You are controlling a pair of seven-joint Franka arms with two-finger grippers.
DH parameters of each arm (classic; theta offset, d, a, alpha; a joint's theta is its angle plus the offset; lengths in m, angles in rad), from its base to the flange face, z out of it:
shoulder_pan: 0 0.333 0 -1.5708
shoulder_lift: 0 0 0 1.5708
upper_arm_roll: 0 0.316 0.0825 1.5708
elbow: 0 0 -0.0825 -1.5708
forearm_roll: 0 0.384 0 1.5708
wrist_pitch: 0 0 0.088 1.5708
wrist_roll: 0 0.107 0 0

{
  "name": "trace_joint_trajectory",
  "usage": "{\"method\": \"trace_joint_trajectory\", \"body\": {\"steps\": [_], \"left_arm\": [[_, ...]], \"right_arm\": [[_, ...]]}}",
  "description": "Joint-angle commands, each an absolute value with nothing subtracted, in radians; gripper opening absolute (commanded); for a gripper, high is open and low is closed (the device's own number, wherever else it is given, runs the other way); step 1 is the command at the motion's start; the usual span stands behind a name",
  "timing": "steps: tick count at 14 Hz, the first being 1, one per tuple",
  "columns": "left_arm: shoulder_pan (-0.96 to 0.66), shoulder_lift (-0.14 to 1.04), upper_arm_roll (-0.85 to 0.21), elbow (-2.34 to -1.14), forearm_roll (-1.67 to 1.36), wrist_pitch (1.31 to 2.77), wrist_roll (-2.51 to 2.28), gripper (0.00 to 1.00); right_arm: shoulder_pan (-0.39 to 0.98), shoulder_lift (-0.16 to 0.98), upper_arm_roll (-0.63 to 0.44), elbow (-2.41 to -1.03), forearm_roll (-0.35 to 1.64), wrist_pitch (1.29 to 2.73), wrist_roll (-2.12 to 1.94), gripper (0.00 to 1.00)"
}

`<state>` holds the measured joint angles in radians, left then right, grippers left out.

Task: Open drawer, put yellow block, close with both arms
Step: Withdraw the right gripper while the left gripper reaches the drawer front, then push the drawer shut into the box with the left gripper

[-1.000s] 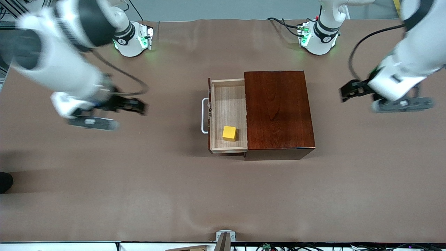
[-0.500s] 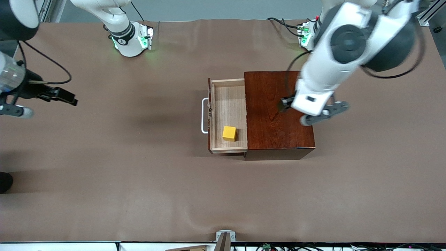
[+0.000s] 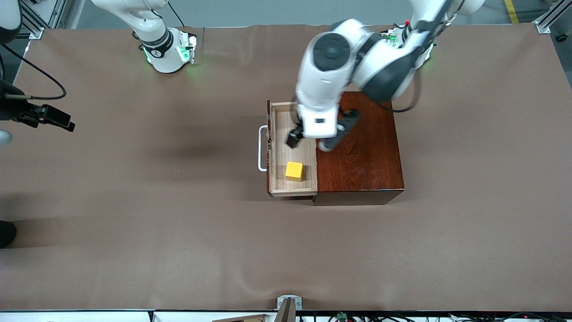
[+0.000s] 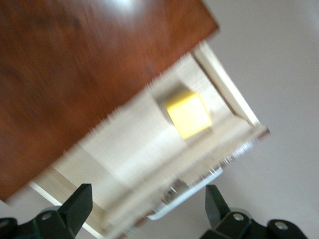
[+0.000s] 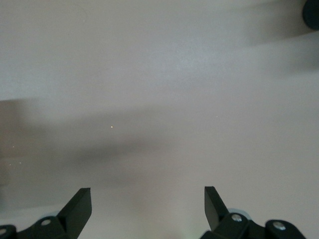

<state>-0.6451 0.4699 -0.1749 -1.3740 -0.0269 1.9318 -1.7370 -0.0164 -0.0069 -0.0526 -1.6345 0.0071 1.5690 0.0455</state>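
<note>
**Block in the open drawer, left hand above it**

The drawer (image 3: pixel 292 147) stands pulled out of the dark mahogany box (image 3: pixel 357 143), toward the right arm's end of the counter (image 3: pixel 178 232). Its pale wooden tray is exposed, and its white loop handle (image 3: pixel 262 148) sticks out from the dark front panel. The yellow block (image 3: pixel 294 171) lies inside the tray, on the tray floor, in the part nearer to the front camera. It is close to the tray's near wall and not touching the hand above.

The left arm (image 3: pixel 339 62) reaches from its base over the box. The left hand (image 3: pixel 296 138) hangs over the open tray, above the stretch of tray floor next to the block. In the left wrist view its two fingers (image 4: pixel 75 209) are spread wide apart with nothing between them, and the block (image 4: pixel 188 113) and the tray show clearly in the gap.

The right arm waits at its own end of the counter. The right hand (image 3: pixel 49 117) is over bare counter, well apart from the drawer. In the right wrist view its fingers (image 5: pixel 77 206) are also spread fully apart and empty, with only the plain counter surface (image 5: pixel 159 99) below them.
</note>
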Motion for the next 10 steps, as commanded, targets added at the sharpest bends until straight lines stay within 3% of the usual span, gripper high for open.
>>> {"method": "trace_joint_trajectory", "body": {"steps": [1,5,10], "left_arm": [[-0.722,0.557,-0.152,-1.306,-0.038,2.035,-1.943,1.0],[-0.801,0.678,-0.109,-1.247,-0.034,2.164,-2.285,1.0],[-0.864,0.706,-0.049,-1.255,-0.041,2.155,-2.375,1.0]], "right_arm": [[-0.025,-0.034,-0.031,-1.641,-0.015,1.558,0.031,1.0],[-0.025,-0.026,-0.029,-1.641,-0.014,1.562,0.026,1.0],[-0.025,-0.026,-0.031,-1.641,-0.014,1.555,0.023,1.0]]}}
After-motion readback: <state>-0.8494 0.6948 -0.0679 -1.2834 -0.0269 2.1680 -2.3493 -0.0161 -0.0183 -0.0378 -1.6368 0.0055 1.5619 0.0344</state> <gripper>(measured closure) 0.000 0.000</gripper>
